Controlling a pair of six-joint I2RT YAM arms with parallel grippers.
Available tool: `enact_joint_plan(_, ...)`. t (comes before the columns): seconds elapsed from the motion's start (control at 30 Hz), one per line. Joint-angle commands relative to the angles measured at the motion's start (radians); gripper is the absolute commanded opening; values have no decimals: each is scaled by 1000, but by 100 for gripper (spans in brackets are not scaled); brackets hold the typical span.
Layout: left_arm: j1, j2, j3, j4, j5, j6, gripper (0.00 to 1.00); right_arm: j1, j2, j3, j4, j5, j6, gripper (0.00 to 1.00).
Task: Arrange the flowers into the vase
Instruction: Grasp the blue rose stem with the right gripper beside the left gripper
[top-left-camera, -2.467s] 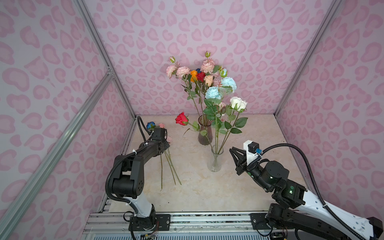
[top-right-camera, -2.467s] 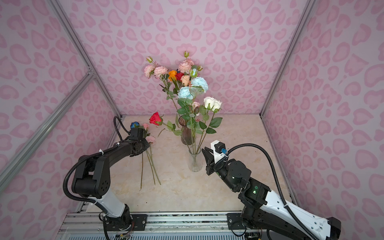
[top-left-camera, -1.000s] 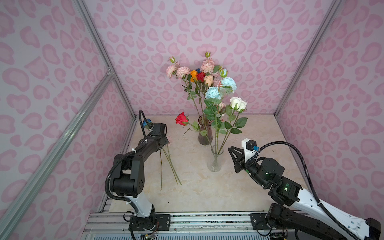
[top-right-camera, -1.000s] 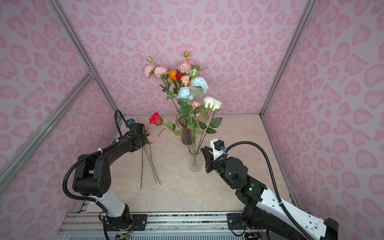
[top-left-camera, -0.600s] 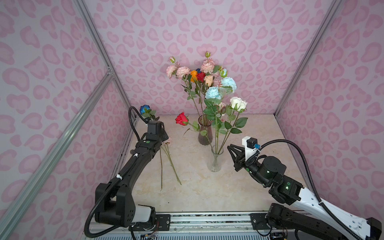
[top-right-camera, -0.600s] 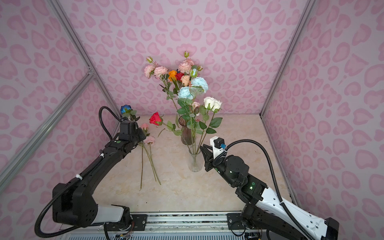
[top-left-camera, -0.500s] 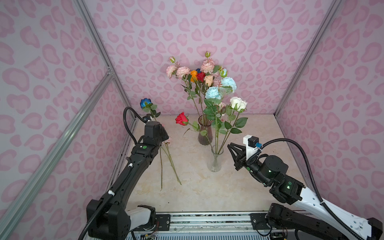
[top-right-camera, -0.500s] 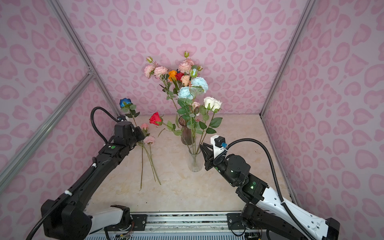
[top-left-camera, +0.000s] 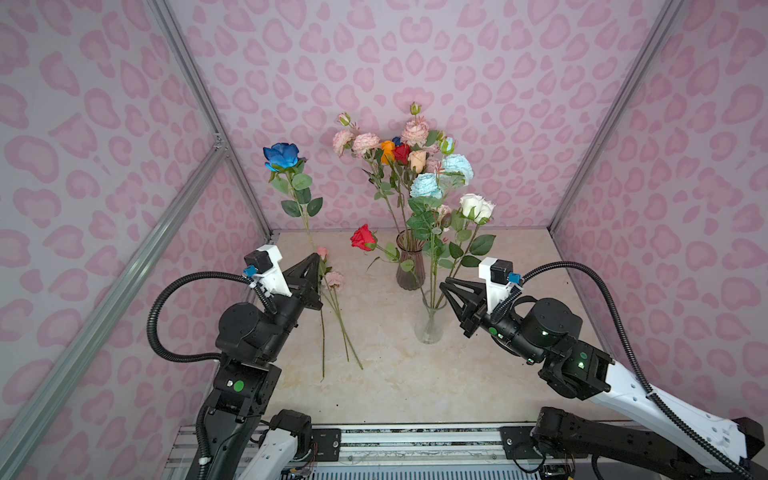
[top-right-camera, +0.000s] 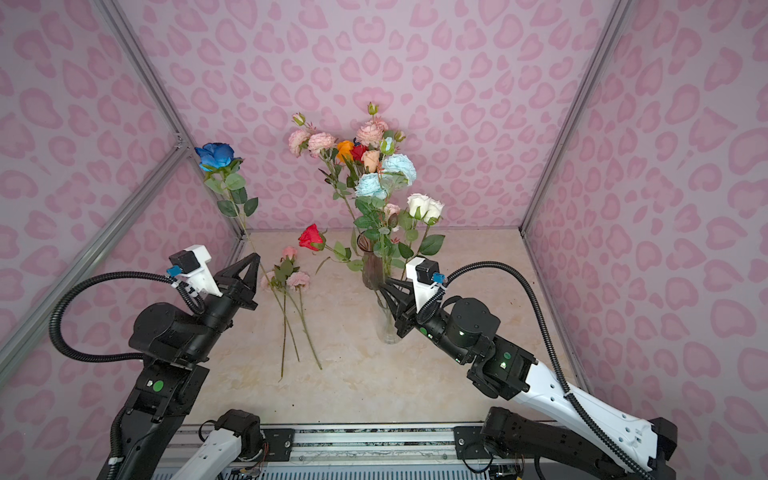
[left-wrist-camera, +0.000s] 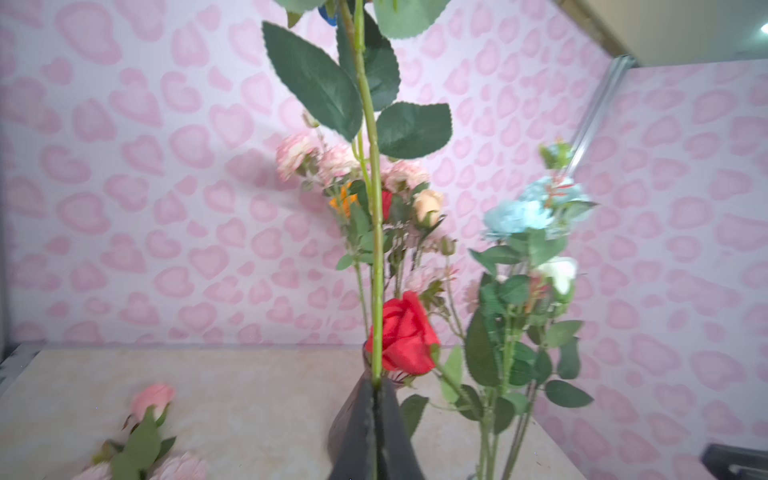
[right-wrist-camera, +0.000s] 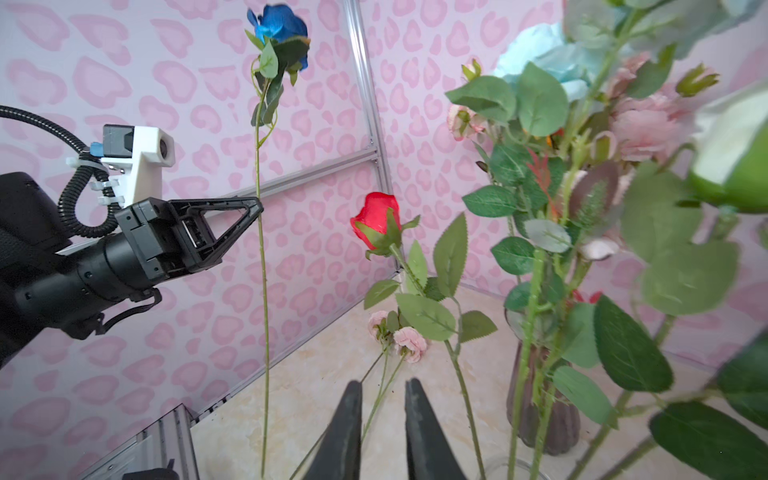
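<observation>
Where the left arm reached low along the left wall a couple of seconds ago, it is now folded back and raised, forearm angled upward. The left gripper (top-left-camera: 316, 257) (right-wrist-camera: 257, 203) is clamped on the stem of the blue rose (top-left-camera: 282, 156) (top-right-camera: 216, 156), which has come up off the table (top-left-camera: 415, 382) and stands nearly upright. Its head is high against the back left corner, and its stem runs on below the fingers toward the table; whether the tip touches cannot be told. Just right of that gripper, two pink flowers (top-left-camera: 332, 278) (top-right-camera: 297, 279) still lie flat on the table, heads toward the back. Next comes the red rose (top-left-camera: 363, 237) (right-wrist-camera: 376, 220), leaning left out of the clear vase, then the dark vase (top-left-camera: 409, 270), which holds the tall mixed bunch. In front of it the clear glass vase (top-left-camera: 430, 328) holds the white roses and leafy stems. The right arm stretches low from the front right corner, and the right gripper (top-left-camera: 442, 284) (right-wrist-camera: 382, 386) has edged nearer the clear vase's neck, level, its fingers a narrow gap apart with nothing between them.
</observation>
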Motion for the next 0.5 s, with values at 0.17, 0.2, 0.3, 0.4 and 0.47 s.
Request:
enact_joint_plan(0.17,-21,-5,46,185,298,-93,3,98,200,207,-61,-115,-66,35)
enact_joint_plan(0.2,-27,-5,43,216,306,-110,3,109,229,232,-66,-123,-66,36)
enact_joint_plan(0.3,-52,2,25,273,315,-154,3,136,302,295,-71,-120,-66,38)
enact_joint_plan(0.4,-91,11,8,295,308,-161,3,142,366,344,-53,-113,-46,38)
enact_joint_plan(0.47,-119,12,-11,310,293,-159,3,144,411,391,-72,-143,-56,40)
